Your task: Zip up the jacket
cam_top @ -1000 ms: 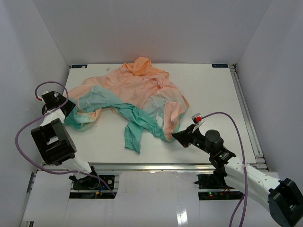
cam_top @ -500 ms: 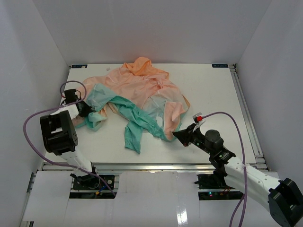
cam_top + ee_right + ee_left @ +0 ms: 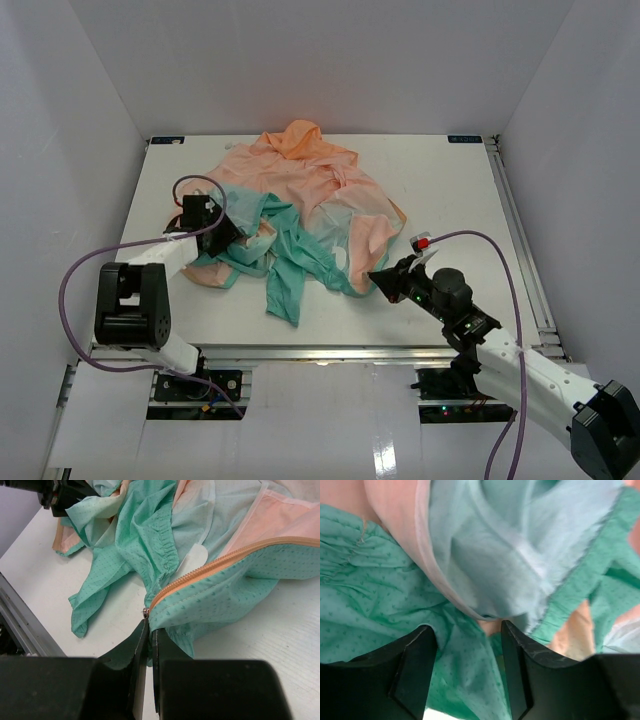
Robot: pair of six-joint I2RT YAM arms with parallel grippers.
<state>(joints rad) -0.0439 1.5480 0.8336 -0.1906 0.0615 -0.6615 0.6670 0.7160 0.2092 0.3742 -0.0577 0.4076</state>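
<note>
- One jacket (image 3: 300,215) lies crumpled in the middle of the table (image 3: 450,190), with its orange hood on the far side and its green hem and sleeves trailing near. Its zipper (image 3: 220,560) lies open along the near right edge.
- The slider (image 3: 145,612) sits at the bottom end of the teeth, just past the tips of the right gripper (image 3: 150,630). That gripper's fingers are pressed almost together on the thin green hem.
- That pinch looks to be on cloth, not on the slider. A pull from here would likely drag the whole jacket and leave the slider where it is.
- Only one row of teeth shows; the other is hidden in the folds. The slider may jam or run on one side alone unless both rows are lined up.
- The left gripper (image 3: 468,630) stands wide, with green cloth lying between its fingers, unclamped. With nothing anchored there, the hem could slide, or several layers could get caught at once.
- No writing can be read. The cloth shows only a fine dotted print. A red button (image 3: 422,242) on the right arm and the blue tags (image 3: 462,138) at the table's far edge are too small to make out.
</note>
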